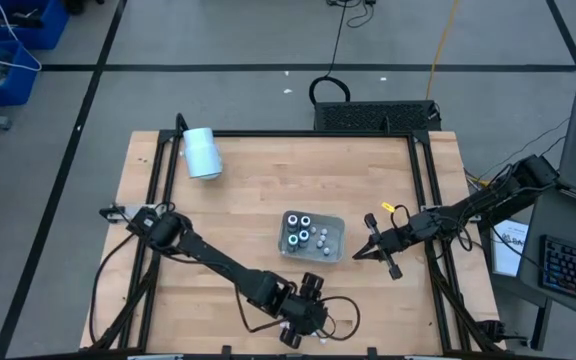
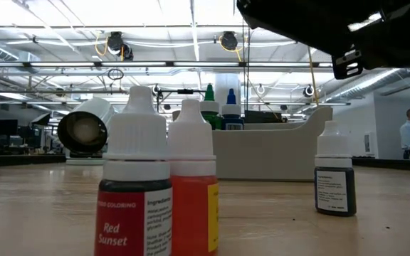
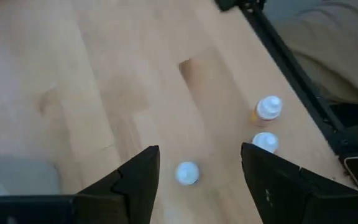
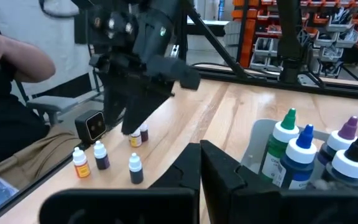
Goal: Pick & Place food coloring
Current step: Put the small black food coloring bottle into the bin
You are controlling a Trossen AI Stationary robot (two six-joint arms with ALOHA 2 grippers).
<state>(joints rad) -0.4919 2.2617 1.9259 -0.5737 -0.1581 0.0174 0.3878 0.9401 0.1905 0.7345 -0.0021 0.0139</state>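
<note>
Two small food coloring bottles (image 2: pixel 159 178) were seen closest to the low camera, standing upright and touching side by side, one labelled "Red Sunset", the other orange. A third, dark bottle (image 2: pixel 334 174) stood apart beside them. These appeared to be the loose bottles left near the front edge of the desk (image 1: pixel 258 190), judged as waiting to be carried to the tray.

Left end effector (image 3: pixel 194 171) was noted hovering over that front edge, its fingers partly open with nothing held. A white cap (image 3: pixel 187 172) was framed between them from above, which read as an approach lined up for a grasp; no contact was visible. Two more capped bottles (image 3: pixel 267 124) were recorded just beyond, near the desk's metal rail, close enough to be knocked if the descent drifted.

Grey tray (image 1: pixel 313 238) was placed near the desk's middle, with several bottles already upright inside, including larger ones with green, blue and purple tips (image 4: pixel 297 149).

Right end effector (image 1: pixel 373 250) was parked just beside the tray on the right-edge side, fingers closed together and empty, judged as waiting.

White cylinder (image 1: pixel 202 153) was noted lying on its side towards the far left corner, well clear of the work. A person's sleeve was seen beyond the desk.
</note>
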